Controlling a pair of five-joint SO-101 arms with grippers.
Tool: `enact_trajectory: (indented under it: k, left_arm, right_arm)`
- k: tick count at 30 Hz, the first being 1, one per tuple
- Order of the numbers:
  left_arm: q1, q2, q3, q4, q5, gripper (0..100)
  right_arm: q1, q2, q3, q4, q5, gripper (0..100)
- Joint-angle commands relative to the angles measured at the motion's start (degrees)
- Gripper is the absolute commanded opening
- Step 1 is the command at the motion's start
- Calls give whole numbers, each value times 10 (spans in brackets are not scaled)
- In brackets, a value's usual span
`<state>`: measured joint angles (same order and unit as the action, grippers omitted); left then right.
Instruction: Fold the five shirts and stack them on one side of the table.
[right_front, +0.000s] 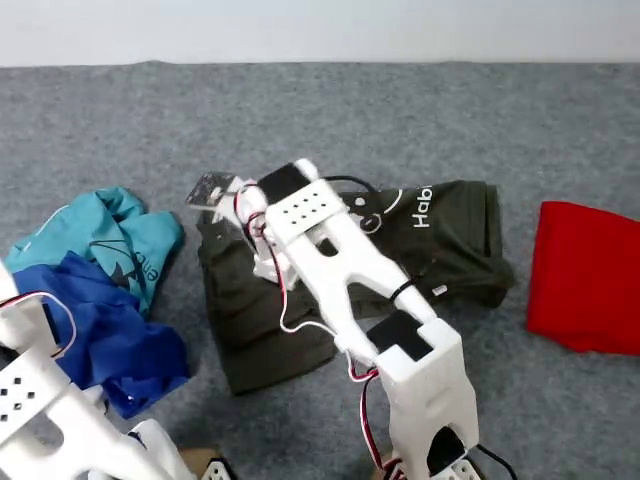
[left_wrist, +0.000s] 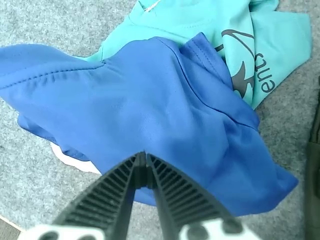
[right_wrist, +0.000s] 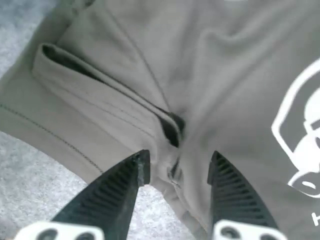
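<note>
**High view:** your right end effector (right_front: 218, 190) is at the far corner of the olive shirt (right_front: 455, 245), on the left arm's side. The shirt lies mid-desk (right_front: 400, 110) with its long axis crosswise. This arm is the nearer one.

**Left wrist view:** the left end effector (left_wrist: 145, 161) is pressed together, tips above the blue shirt (left_wrist: 150, 100). No cloth is caught.

**Right wrist view:** the right end effector is spread, gripping nothing. A folded hem of the olive shirt lies directly beneath the gap.

Shirt pile (right_front: 100, 290) left, spread shirt (right_front: 455, 250) middle, seemingly folded shirt (right_front: 585, 275) right.
</note>
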<state>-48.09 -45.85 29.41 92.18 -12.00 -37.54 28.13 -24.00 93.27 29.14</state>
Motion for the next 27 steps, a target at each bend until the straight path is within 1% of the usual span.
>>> enact_trajectory:
  k: [1,11,14,16,18,27]
  left_arm:
    - [3,-11,-1,-7,5,6]
    - [3,-11,-1,-7,5,6]
    - [3,-11,-1,-7,5,6]
    - [3,-11,-1,-7,5,6]
    - [3,-11,-1,-7,5,6]
    - [3,-11,0,-7,5,6]
  right_arm:
    - [9,7,-27,6,-2,199]
    - [9,62,-28,10,-3,194]
    - [7,67,-28,10,-2,135]
    - [7,68,-28,12,12,103]
    - [7,66,-29,23,24,91]
    - [7,63,-30,52,23,94]
